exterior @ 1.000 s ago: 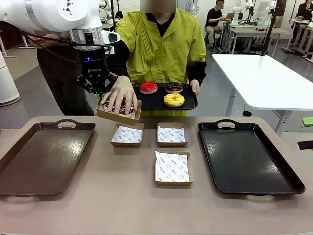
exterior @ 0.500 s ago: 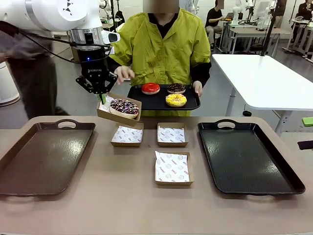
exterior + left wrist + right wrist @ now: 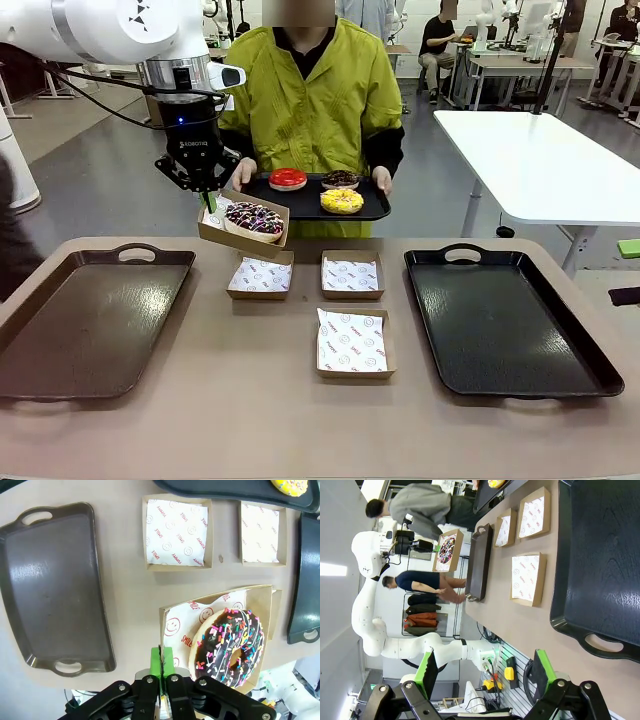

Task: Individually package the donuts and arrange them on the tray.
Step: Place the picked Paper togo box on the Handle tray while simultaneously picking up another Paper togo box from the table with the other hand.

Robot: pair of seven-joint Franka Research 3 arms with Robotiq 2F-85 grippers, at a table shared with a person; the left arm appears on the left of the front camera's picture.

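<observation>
front view has the chocolate ring donut with pink and white sprinkles (image 3: 254, 217) lying flat in a brown cardboard box (image 3: 238, 238) lined with white printed paper, raised off the tan table (image 3: 250, 420) near its far edge. the left gripper (image 3: 209, 200) pinches the box's rim between its green pads, closed tight on the card. in the left wrist view the fingers meet on the box edge just beside the donut. behind it a person in a yellow-green jacket holds a black oval serving tray (image 3: 300, 203), one hand (image 3: 243, 172) at one end and the other hand (image 3: 381, 178) at the other. on it sit a glossy red ring donut (image 3: 288, 178), a dark chocolate ring donut (image 3: 342, 178) and a yellow sprinkled ring donut (image 3: 342, 201). three empty paper-lined cardboard boxes (image 3: 260, 275) lie on the table between a brown rectangular tray (image 3: 90, 320) at the left and a black rectangular tray (image 3: 510, 320) at the right. right wrist view: the right gripper (image 3: 484, 655) stands with fingers wide apart and nothing between them, the black rectangular tray ahead of it.
</observation>
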